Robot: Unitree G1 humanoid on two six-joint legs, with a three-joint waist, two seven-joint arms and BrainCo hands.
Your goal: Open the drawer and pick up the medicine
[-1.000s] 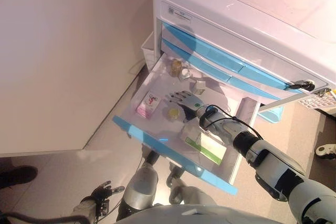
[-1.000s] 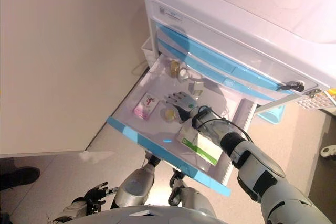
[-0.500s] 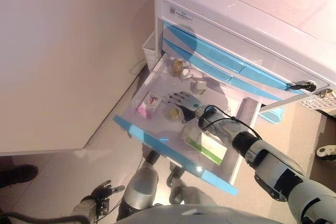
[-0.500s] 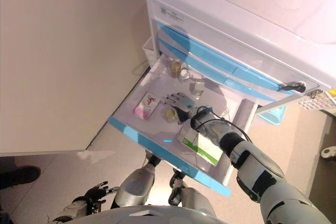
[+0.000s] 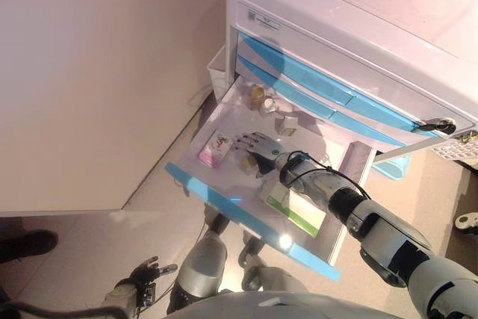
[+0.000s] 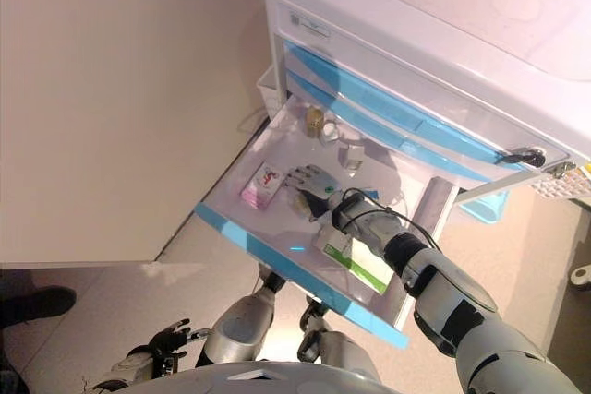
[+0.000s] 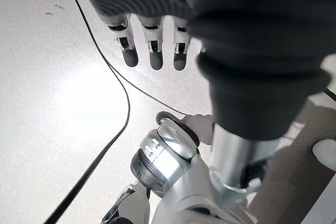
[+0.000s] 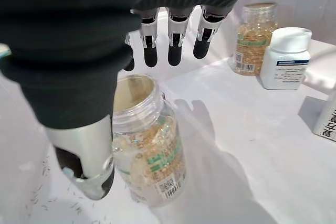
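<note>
The white drawer with a blue front (image 5: 246,218) is pulled out of the cabinet. My right hand (image 5: 258,147) is inside it, over a clear jar of yellow capsules (image 8: 149,156) with no lid. In the right wrist view the fingers (image 8: 176,45) reach straight past the jar and the thumb (image 8: 86,156) is beside it, close to its side; the hand is open. My left hand (image 5: 143,273) hangs low near the floor with relaxed fingers (image 7: 152,45), holding nothing.
Also in the drawer: a pink box (image 5: 215,149) left of my hand, a green-and-white box (image 5: 299,211) on the right, a second capsule jar (image 8: 252,38), a white bottle (image 8: 283,59) and a small box (image 5: 287,125) at the back. Shut blue drawers (image 5: 299,80) lie above.
My right hand has moved a little towards the drawer front and now partly covers the capsule jar in the eye views. The whole picture has shifted slightly, so the camera moved.
</note>
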